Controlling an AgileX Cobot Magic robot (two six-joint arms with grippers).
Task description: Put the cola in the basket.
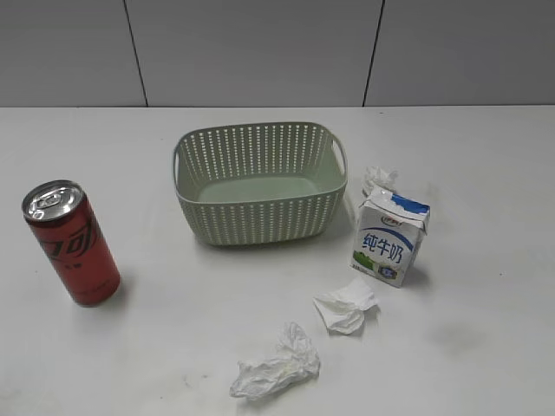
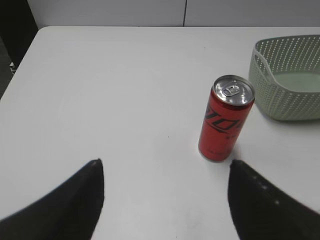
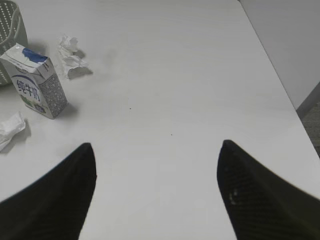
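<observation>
The cola (image 1: 71,243), a tall slim red can with black lettering and a silver top, stands upright on the white table at the left. It also shows in the left wrist view (image 2: 225,119), just ahead of the right finger. The pale green perforated basket (image 1: 260,221) stands empty at the middle, to the can's right; its corner shows in the left wrist view (image 2: 285,100). My left gripper (image 2: 165,162) is open and empty, above the table short of the can. My right gripper (image 3: 156,145) is open and empty over bare table. Neither gripper shows in the exterior view.
A white-and-blue milk carton (image 1: 390,238) stands right of the basket, also in the right wrist view (image 3: 36,82). Crumpled tissues lie in front (image 1: 347,308), (image 1: 276,364) and behind the carton (image 1: 380,178). The table's right edge (image 3: 270,60) is near the right gripper.
</observation>
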